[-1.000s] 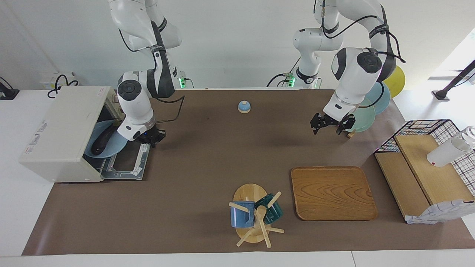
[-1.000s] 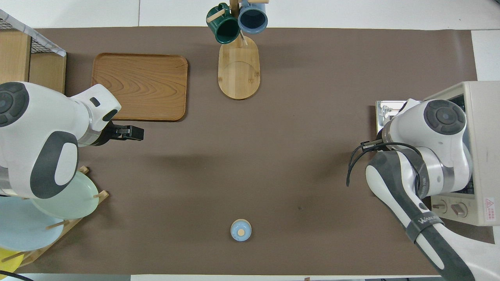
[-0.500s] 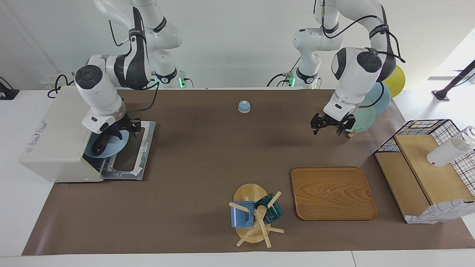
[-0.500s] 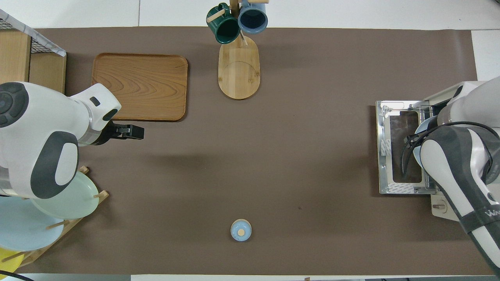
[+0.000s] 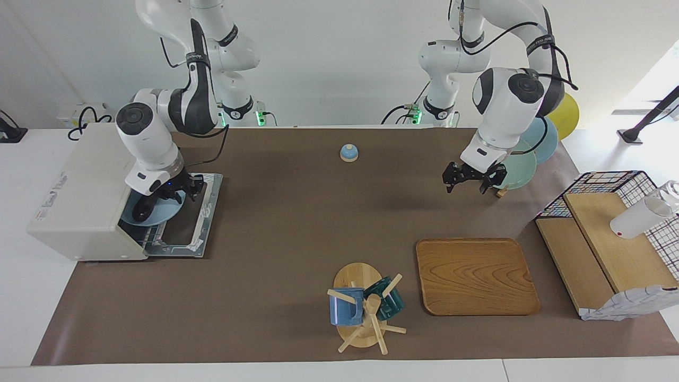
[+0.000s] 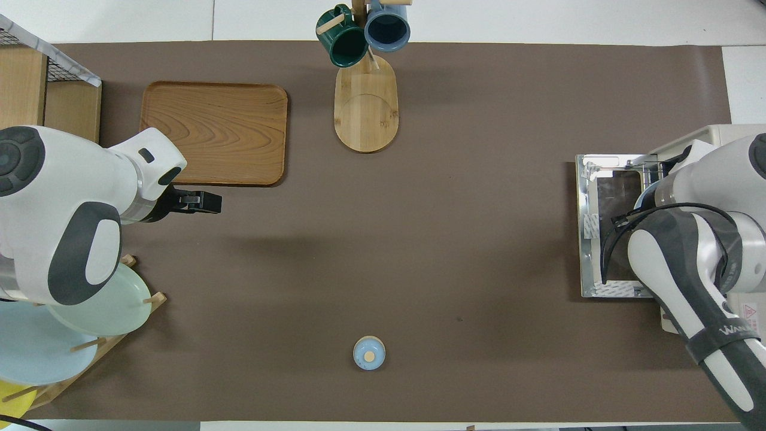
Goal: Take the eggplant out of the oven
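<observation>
The cream-white oven [image 5: 79, 185] stands at the right arm's end of the table, its door [image 5: 204, 212] folded down flat. A light-blue plate [image 5: 159, 216] lies in the oven's mouth on the wire rack. The dark-purple eggplant [image 5: 141, 212] lies on the plate, with only one end showing under the wrist. My right gripper [image 5: 175, 195] is beside the eggplant, at the plate's rim. In the overhead view the right arm covers the eggplant, and only the oven [image 6: 736, 140] and its door [image 6: 604, 233] show. My left gripper [image 5: 469, 183] hangs open and empty over the table by the plate rack, waiting.
A wooden tray [image 5: 475, 276] and a mug tree with two mugs [image 5: 363, 310] are farther from the robots. A small blue bell [image 5: 348, 153] lies near the robots. A plate rack [image 5: 522, 159] and a wire basket with wooden shelves [image 5: 610, 239] stand at the left arm's end.
My right arm has swung from over the open door to the oven's mouth and risen a little, over the eggplant and plate. The left arm has not moved.
</observation>
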You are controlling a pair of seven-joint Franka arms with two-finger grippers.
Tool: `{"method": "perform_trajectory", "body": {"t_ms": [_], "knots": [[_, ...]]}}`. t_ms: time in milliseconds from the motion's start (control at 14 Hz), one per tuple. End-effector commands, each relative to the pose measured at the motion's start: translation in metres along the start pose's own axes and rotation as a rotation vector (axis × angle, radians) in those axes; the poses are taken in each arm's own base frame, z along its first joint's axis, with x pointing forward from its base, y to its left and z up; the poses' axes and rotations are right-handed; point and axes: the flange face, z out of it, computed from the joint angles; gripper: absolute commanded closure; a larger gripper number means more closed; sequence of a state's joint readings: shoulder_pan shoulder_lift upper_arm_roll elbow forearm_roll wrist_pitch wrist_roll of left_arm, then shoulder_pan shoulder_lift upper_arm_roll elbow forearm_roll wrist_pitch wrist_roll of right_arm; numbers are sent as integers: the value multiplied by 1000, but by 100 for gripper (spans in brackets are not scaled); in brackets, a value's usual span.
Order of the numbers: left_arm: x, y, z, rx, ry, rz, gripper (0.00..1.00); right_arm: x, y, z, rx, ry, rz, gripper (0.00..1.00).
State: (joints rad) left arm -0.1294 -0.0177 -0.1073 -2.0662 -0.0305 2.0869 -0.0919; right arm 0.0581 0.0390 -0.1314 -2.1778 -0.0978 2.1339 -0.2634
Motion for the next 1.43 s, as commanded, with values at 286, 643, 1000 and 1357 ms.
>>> {"method": "perform_trajectory", "body": {"t_ms": [286,643,1000,1357], "knots": [[-1,3,-5,3,34,9,0,5,-43,-18,-50,-8,-71,100],[2,2,-6,2,39,7,0,52,-195,-63,-111,0,-11,100],[10,1,-11,-41,48,-39,0,107,-417,-68,-186,17,115,100],[26,-5,-23,-49,76,-56,0,103,-511,-28,-82,63,139,100]]}}
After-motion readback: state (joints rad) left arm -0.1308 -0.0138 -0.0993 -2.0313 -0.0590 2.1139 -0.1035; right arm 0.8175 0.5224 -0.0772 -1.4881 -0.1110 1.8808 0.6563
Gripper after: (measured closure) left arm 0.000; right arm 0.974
